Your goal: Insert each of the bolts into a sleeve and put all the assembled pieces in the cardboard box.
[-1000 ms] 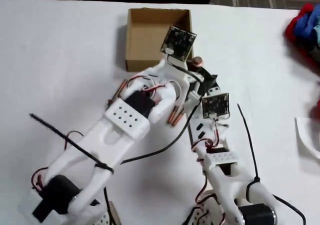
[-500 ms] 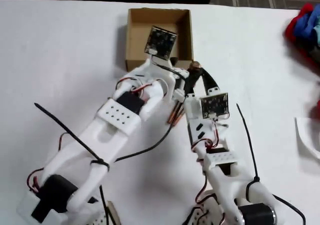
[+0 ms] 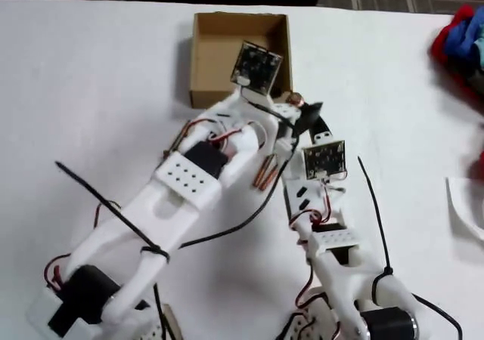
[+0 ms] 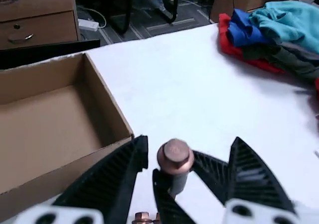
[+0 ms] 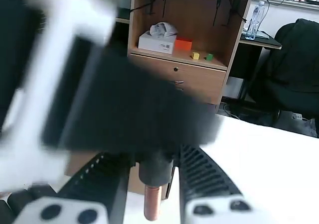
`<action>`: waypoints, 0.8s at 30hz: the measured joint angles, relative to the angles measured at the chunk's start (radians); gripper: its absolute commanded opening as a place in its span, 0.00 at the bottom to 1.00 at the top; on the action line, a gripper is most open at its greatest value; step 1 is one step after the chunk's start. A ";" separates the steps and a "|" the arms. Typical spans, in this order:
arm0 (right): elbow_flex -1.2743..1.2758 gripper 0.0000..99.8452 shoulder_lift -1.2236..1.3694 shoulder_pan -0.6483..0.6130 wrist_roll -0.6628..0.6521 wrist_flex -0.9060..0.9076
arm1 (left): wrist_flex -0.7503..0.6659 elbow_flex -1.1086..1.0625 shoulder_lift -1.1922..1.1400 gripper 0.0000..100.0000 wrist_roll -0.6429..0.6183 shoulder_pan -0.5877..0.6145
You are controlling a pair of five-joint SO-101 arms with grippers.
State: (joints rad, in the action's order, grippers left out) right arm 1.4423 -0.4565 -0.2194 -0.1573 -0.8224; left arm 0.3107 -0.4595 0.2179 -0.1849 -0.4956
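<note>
Cardboard box sits open by the worktop's far edge, about midway along. Just off its near right corner, the right hand is clenched on a black sleeve with a copper bolt through it. The left hand stands released around them. The pair is likely stiff, light and slick, so grip across the sleeve, not the round head. Spare bolts lie near the worktop's middle.
</note>
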 measured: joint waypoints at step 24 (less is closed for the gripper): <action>-0.862 0.02 0.057 0.006 0.052 1.221 | 0.580 0.138 0.224 0.27 0.091 0.723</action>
State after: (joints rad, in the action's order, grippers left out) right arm 0.5800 -0.3997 -0.2133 -0.1051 0.3989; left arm 0.8907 -0.3214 0.4419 -0.0944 0.2271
